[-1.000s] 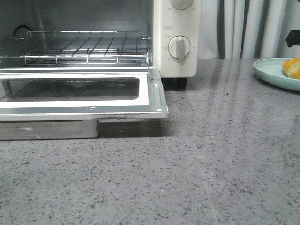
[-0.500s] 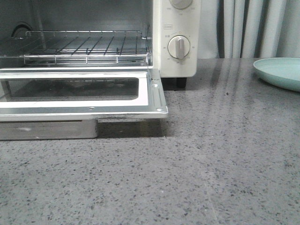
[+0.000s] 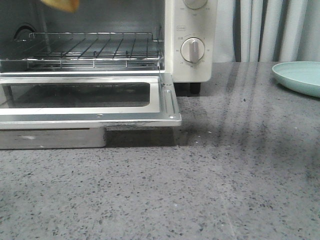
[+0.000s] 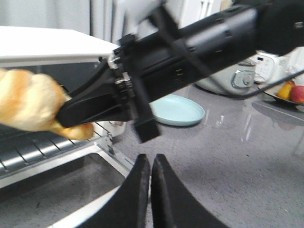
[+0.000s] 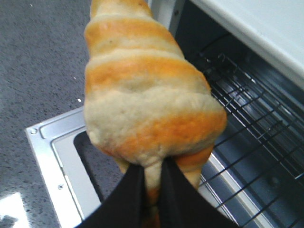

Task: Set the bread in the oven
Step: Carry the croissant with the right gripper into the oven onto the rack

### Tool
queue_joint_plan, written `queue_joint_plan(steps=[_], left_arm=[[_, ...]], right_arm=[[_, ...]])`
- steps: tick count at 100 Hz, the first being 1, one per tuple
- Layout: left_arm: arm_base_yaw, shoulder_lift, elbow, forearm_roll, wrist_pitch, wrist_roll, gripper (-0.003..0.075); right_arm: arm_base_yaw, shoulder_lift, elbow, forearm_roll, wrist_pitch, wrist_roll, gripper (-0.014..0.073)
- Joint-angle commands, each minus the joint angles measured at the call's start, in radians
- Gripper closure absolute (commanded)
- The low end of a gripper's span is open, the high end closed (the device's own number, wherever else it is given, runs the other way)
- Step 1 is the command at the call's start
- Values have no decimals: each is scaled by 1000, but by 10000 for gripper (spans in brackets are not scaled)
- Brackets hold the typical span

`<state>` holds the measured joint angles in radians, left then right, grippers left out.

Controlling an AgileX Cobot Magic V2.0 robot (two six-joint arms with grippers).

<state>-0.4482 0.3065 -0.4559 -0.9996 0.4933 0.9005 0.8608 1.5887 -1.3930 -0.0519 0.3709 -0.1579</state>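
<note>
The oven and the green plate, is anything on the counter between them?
No. In the front view, only bare grey counter lies between the oven and the plate.

A pale green plate point(image 3: 299, 76) sits on the grey speckled tabletop point(image 3: 210, 180) at about 3 o'clock in the front view, cut off by the frame edge, with pale pleated curtains point(image 3: 270, 30) hanging behind it at about 1 o'clock. In the left wrist view the same plate point(image 4: 178, 109) lies flat on the tabletop point(image 4: 247, 161), while a white appliance point(image 4: 240, 76) and a dish of fruit point(image 4: 289, 91) stand beyond it, both blurred.
</note>
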Motion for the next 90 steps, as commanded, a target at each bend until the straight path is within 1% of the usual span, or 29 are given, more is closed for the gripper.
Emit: queue_joint_plan(steps=[1, 23, 40, 45, 50, 55, 59, 60, 62, 63, 64, 67, 74, 80, 90], left_arm=[[0, 8, -33, -32, -6, -6, 742], [0, 8, -33, -32, -2, -6, 742], [0, 8, -33, -38, -2, -6, 742], [0, 8, -33, -38, -2, -6, 742], [0, 8, -33, -38, -2, -6, 742], [0, 8, -33, -38, -2, -6, 742], [0, 8, -33, -38, -2, -6, 742], [0, 8, -33, -38, -2, -6, 742], [0, 8, -33, -38, -2, -6, 742], [0, 8, -33, -38, -2, -6, 742], [0, 8, -33, -38, -2, -6, 742], [0, 8, -33, -38, -2, -6, 742], [0, 8, -33, -38, -2, -6, 742], [0, 8, -33, -38, -2, -6, 741], [0, 8, -33, -38, -2, -6, 742]], right_arm=[[-36, -10, -30, -16, -84, -7, 651], [-112, 55, -30, 10, -139, 2, 651], [-128, 68, -30, 12, -173, 8, 650], [-128, 68, -30, 14, -197, 8, 630], [-128, 68, -30, 17, -226, 8, 581], [-128, 70, -30, 18, -260, 8, 495], [-128, 70, -30, 19, -279, 8, 395], [-128, 70, -30, 20, -285, 8, 358], [-128, 70, -30, 22, -292, 8, 319], [-128, 70, -30, 22, -294, 8, 261], [-128, 70, -30, 24, -294, 8, 261], [-128, 70, -30, 29, -299, 8, 169], [-128, 70, -30, 39, -297, 8, 35], [-128, 70, -30, 39, -287, 8, -11], [-128, 67, -30, 41, -283, 8, 6]])
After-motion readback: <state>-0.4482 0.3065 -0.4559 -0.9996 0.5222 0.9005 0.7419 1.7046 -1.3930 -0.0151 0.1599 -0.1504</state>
